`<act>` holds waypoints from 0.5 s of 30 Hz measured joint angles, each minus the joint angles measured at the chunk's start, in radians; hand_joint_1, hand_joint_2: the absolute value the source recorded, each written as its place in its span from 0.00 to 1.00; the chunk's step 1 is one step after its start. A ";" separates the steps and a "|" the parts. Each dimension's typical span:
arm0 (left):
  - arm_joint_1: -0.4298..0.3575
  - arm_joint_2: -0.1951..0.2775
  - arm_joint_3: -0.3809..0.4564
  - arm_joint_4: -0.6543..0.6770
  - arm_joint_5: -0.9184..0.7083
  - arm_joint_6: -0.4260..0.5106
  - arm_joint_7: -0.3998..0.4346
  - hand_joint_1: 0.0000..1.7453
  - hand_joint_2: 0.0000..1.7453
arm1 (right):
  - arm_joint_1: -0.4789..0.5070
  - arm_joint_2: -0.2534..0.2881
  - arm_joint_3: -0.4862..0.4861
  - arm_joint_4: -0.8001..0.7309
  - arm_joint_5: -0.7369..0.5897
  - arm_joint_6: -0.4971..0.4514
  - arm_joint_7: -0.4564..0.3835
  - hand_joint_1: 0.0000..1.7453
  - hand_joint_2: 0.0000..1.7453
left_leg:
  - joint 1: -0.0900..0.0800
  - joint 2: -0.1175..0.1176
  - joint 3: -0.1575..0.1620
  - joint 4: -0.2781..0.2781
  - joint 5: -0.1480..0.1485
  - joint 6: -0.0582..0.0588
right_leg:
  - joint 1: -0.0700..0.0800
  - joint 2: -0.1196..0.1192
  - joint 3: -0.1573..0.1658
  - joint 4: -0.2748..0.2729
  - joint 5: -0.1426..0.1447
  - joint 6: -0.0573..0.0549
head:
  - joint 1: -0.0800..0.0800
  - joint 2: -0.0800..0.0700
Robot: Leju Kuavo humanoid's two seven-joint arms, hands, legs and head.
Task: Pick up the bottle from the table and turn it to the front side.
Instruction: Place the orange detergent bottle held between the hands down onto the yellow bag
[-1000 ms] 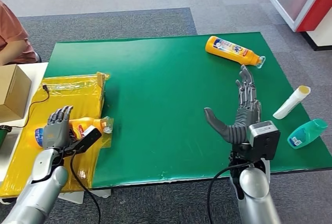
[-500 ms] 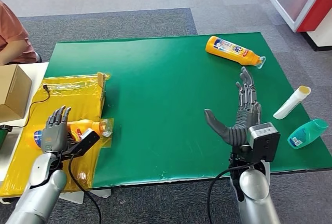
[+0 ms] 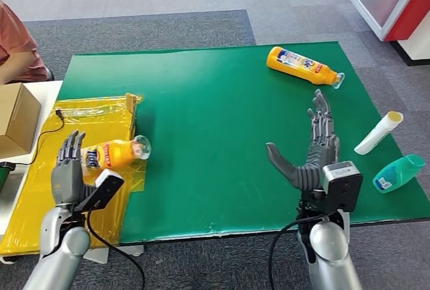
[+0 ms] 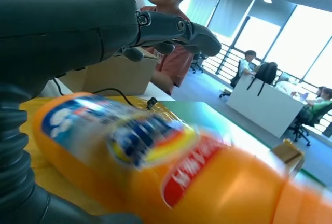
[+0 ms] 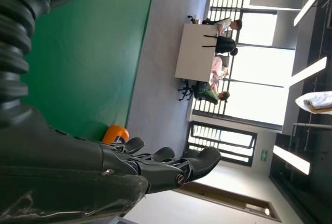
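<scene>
Covering most of the worktop [image 3: 218,115], the green mat is the largest thing here, with a yellow bag [image 3: 71,169] laid over its left end. Over that bag the orange bottle [image 3: 114,152] is loose beside the open left hand, lying roughly level with its clear cap toward the middle of the worktop. In the left wrist view the bottle [image 4: 164,167] runs blurred across the palm, label showing, with the fingers [image 4: 172,29] stretched out over it rather than wrapped round it.

That lack of a hold looks to me like the weak point. With the fingers not gripping, a turn of the wrist could roll the bottle off the palm and drop it onto the slick bag, where it might slide off the edge. The blur suggests motion, and a fast turn would raise the risk.

Out on the right the right hand [image 3: 314,149] hovers over the mat with its fingers spread and nothing in it. It points at a second orange bottle [image 3: 302,66] lying near the far edge; a sweep forward could knock that one. A white tube [image 3: 377,133] and a teal bottle [image 3: 398,172] lie near the right edge.

Compared with a second ago, the bottle has shifted toward the mat. The left hand has drawn back toward the body. The right hand has barely moved.
</scene>
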 joint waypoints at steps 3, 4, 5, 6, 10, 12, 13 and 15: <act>0.011 -0.002 -0.002 -0.031 0.096 -0.090 -0.024 0.00 1.00 | 0.001 0.000 0.000 -0.002 0.000 -0.001 -0.003 0.00 1.00 | 0.000 0.000 0.000 0.000 0.000 0.000 | 0.000 0.000 0.000 0.000 0.000 0.000 | 0.000 0.000; 0.011 0.000 -0.004 -0.034 0.136 -0.160 -0.016 0.00 1.00 | 0.001 0.000 0.000 -0.003 -0.001 0.001 -0.004 0.00 1.00 | 0.000 0.000 0.000 0.000 0.000 0.000 | 0.000 0.000 0.000 0.000 0.000 0.000 | 0.000 0.000; 0.010 0.004 -0.008 -0.035 0.168 -0.235 0.000 0.00 1.00 | 0.000 0.000 0.000 -0.005 -0.001 0.003 -0.005 0.00 1.00 | 0.000 0.000 0.000 0.000 0.000 0.000 | 0.000 0.000 0.000 0.000 0.000 0.000 | 0.000 0.000; 0.007 0.009 -0.012 -0.033 0.185 -0.298 0.021 0.00 1.00 | -0.001 0.000 0.000 -0.005 -0.002 0.006 -0.006 0.00 1.00 | 0.000 0.000 0.000 0.000 0.000 0.000 | 0.000 0.000 0.000 0.000 0.000 0.000 | 0.000 0.000; -0.040 0.029 -0.024 0.017 0.183 -0.399 0.088 0.00 1.00 | -0.011 0.000 0.001 -0.006 -0.002 0.013 -0.007 0.00 1.00 | 0.000 0.000 0.000 0.000 0.001 0.000 | 0.000 0.000 0.000 0.000 0.001 0.000 | 0.000 0.000; -0.076 0.039 -0.027 0.058 0.178 -0.409 0.099 0.00 1.00 | -0.017 0.000 0.002 -0.006 -0.003 0.013 -0.007 0.00 1.00 | 0.000 0.000 0.001 0.000 0.001 0.000 | 0.000 0.000 0.001 0.000 0.001 0.000 | 0.000 0.000; -0.090 0.043 -0.028 0.076 0.179 -0.409 0.099 0.00 1.00 | -0.019 0.000 0.002 -0.006 -0.003 0.013 -0.008 0.00 1.00 | 0.000 0.000 0.001 0.000 0.001 0.000 | 0.000 0.000 0.001 0.000 0.001 0.000 | 0.000 0.000; -0.111 0.050 -0.029 0.104 0.187 -0.403 0.093 0.00 1.00 | -0.020 0.000 0.003 -0.006 -0.003 0.013 -0.008 0.00 1.00 | 0.000 0.000 0.001 0.000 0.001 0.000 | 0.000 0.000 0.001 0.000 0.001 0.000 | 0.000 0.000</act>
